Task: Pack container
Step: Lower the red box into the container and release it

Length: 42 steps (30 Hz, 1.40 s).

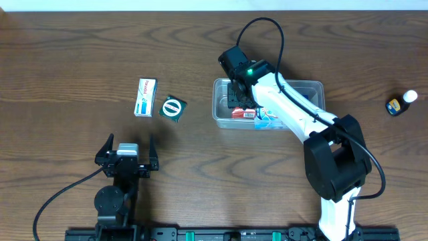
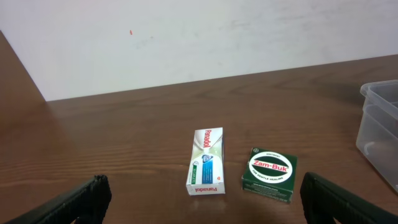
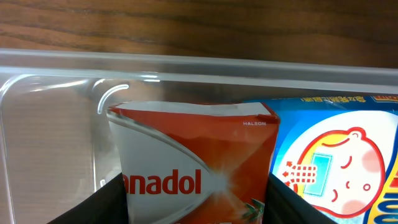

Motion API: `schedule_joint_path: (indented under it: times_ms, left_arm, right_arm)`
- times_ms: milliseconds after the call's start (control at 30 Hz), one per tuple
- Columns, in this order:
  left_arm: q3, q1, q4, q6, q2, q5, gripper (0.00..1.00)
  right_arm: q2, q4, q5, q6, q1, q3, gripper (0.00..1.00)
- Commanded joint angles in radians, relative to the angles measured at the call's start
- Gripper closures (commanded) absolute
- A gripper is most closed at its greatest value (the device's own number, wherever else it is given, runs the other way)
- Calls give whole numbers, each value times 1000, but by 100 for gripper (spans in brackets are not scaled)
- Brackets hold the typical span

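Container (image 1: 314,84), a clear tub, sits right of the table's (image 1: 67,60) centre. Inside it the right gripper (image 1: 237,103) clasps a red box (image 3: 199,155) by both sides, beside a blue packet (image 3: 336,155); only the wrist view shows their print. The left gripper (image 1: 130,143) gapes wide, short of a white box (image 2: 206,162) and a green box (image 2: 270,174) on open wood.

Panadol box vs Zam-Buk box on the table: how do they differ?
Colour: the Panadol box is white with blue-green print; the Zam-Buk box is dark green with a white oval. Shape: the Panadol box is long and narrow, the Zam-Buk box roughly square. Place: the Zam-Buk box lies nearer the container than the Panadol box. Both lie flat on the table, outside the container.
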Motion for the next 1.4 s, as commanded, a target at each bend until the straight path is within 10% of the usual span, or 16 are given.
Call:
schedule_joint_path:
  times_ms: [0,1367]
  left_arm:
    - [-17,5,-37,14,-6,-24,2]
    - [-17,5,-37,14,-6,-24,2]
  right_arm:
    - [6,3,7,-7,9,-8,44]
    - [7,69,-5,-51,6,-78,43]
